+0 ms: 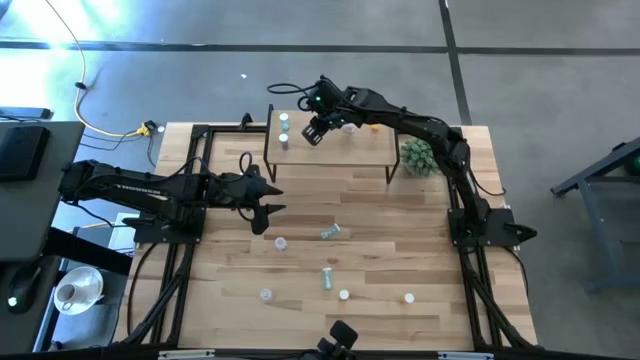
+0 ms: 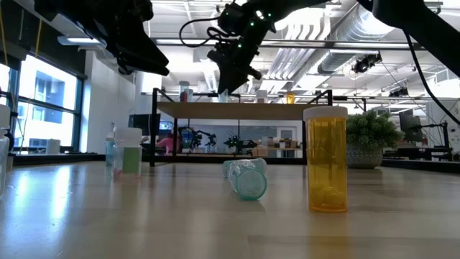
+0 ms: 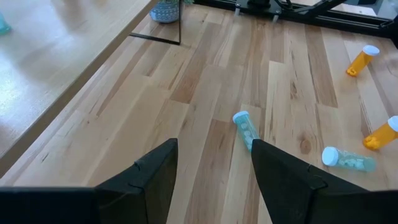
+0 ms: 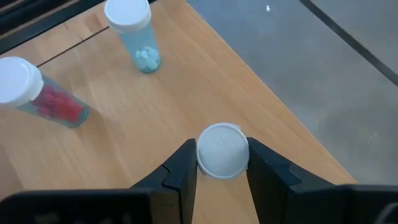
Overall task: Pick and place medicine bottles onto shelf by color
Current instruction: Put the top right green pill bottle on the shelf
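The shelf [image 1: 330, 148], a light-wood board on black legs, stands at the table's far side. On its left end stand a blue medicine bottle [image 4: 134, 31] and a clear one with red contents [image 4: 37, 93]. An orange one [image 1: 374, 127] stands farther right. My right gripper [image 4: 222, 163] hovers over the shelf's left part [image 1: 316, 131], shut on a white-capped bottle [image 4: 222, 151] whose body is hidden under its cap. My left gripper [image 1: 268, 207] waits open above the table's left-middle. Several bottles lie or stand on the table, among them a greenish one [image 3: 245, 127]. My right gripper pinches the bottle's white cap [image 4: 205, 152] between its two fingers, one on each side of the cap's rim. The fingers slant down from above. The bottle stays upright, cap up, over the shelf's board; whether its base touches the board I cannot tell.
A spiky green plant [image 1: 418, 157] stands by the shelf's right end. Loose bottles are spread over the table's near half: an upright orange one [image 2: 327, 162], a lying green one [image 2: 246, 178], another orange [image 3: 362, 60]. Near the shelf's middle [image 4: 155, 106] stands a white-capped bottle.
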You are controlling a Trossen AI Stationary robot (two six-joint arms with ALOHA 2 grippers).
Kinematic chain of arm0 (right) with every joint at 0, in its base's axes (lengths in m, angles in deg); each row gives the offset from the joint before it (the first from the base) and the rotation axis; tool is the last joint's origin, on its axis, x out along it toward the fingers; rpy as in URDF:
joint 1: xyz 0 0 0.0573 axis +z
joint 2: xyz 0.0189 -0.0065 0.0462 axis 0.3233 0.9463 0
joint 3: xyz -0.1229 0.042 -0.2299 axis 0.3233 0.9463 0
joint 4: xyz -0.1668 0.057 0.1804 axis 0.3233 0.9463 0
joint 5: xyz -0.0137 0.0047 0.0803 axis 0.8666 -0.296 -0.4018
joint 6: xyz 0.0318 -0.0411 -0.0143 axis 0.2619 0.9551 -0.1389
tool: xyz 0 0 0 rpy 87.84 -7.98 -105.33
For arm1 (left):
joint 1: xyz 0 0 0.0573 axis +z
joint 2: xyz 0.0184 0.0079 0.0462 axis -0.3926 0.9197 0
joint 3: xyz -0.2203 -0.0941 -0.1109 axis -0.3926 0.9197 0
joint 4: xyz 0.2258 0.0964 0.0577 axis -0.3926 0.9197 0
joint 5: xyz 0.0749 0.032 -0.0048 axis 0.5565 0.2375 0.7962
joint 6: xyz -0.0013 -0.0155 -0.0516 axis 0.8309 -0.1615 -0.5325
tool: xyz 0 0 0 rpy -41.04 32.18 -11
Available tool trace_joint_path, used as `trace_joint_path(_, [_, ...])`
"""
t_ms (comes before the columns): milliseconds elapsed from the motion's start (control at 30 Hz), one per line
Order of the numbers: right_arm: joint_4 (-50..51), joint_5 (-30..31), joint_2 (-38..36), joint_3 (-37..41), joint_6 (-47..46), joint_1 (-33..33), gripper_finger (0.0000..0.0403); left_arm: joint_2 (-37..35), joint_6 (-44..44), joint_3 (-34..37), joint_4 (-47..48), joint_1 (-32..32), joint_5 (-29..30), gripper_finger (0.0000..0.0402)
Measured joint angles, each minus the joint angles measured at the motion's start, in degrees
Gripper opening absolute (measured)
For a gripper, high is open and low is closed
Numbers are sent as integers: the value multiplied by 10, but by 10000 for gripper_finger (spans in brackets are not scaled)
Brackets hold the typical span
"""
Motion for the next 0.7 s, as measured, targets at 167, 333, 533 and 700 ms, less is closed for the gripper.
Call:
trace_joint_path(167, [1, 3, 0, 0, 1, 0, 103, 0, 0, 0, 1, 0, 0, 195])
trace_joint_path(333, [2, 4, 1, 0, 0, 0, 103, 0, 0, 0, 2, 0, 0, 195])
trace_joint_path(533, [3, 4, 1, 0, 1, 0, 116, 0, 0, 0, 2, 0, 0, 195])
trace_joint_path(700, [9, 6, 6, 2, 1, 0, 161, 0, 0, 0, 3, 0, 0, 195])
